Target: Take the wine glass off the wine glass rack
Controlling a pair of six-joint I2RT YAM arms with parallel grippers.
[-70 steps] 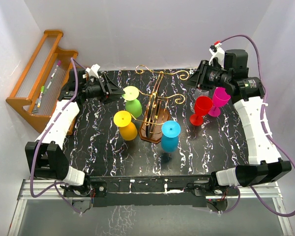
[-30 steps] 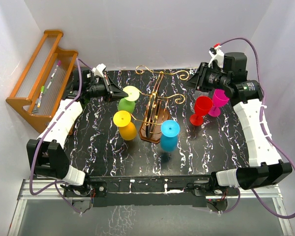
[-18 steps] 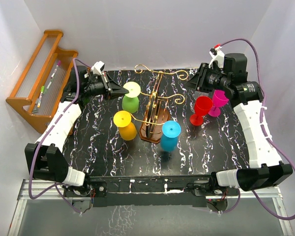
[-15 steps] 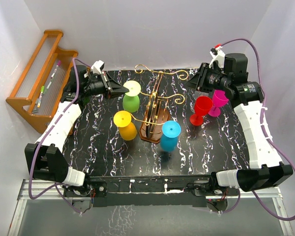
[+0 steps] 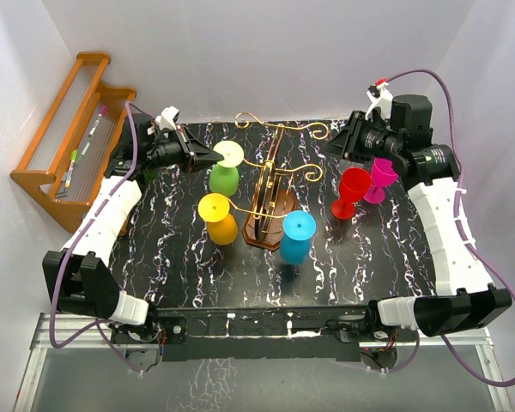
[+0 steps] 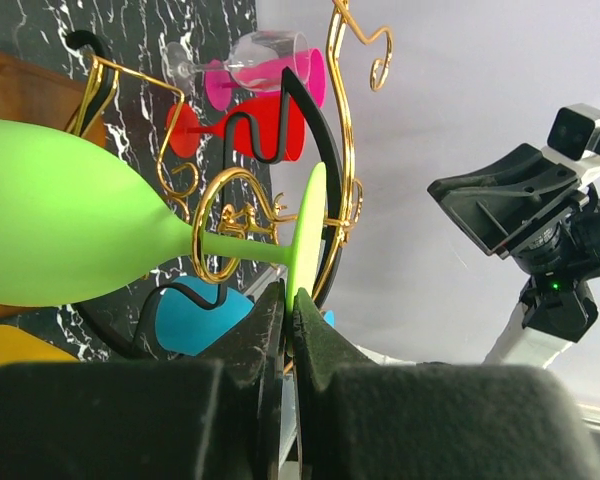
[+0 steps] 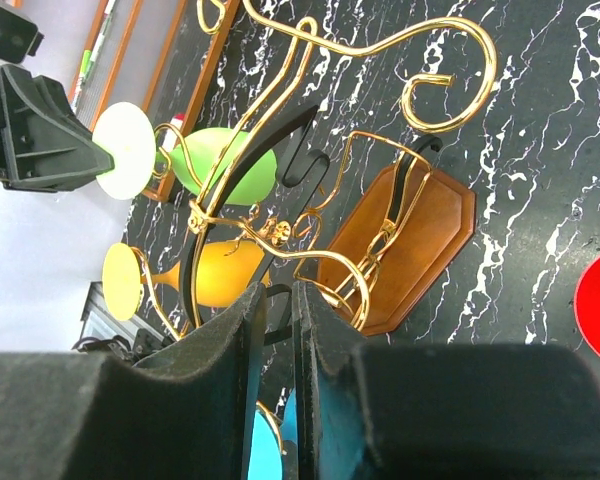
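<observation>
The left gripper (image 6: pixel 288 295) is clamped on the foot rim of the green wine glass (image 5: pixel 223 178), which hangs foot up and bowl down at 10 o'clock of the wine glass rack (image 5: pixel 270 184). Three glasses hang there, counting the yellow glass (image 5: pixel 217 216) and the blue glass (image 5: pixel 296 237); three more, the red glass (image 5: pixel 354 187), the magenta glass (image 5: pixel 381 176) and a clear glass, stand at the rack's 3 o'clock. The right gripper (image 7: pixel 280 300) has its fingers nearly together and holds nothing.

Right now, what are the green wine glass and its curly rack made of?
The green wine glass looks like matte plastic: solid colour, not see-through. The wine glass rack seems shiny gold metal wire on a smooth brown base, probably wood.
</observation>
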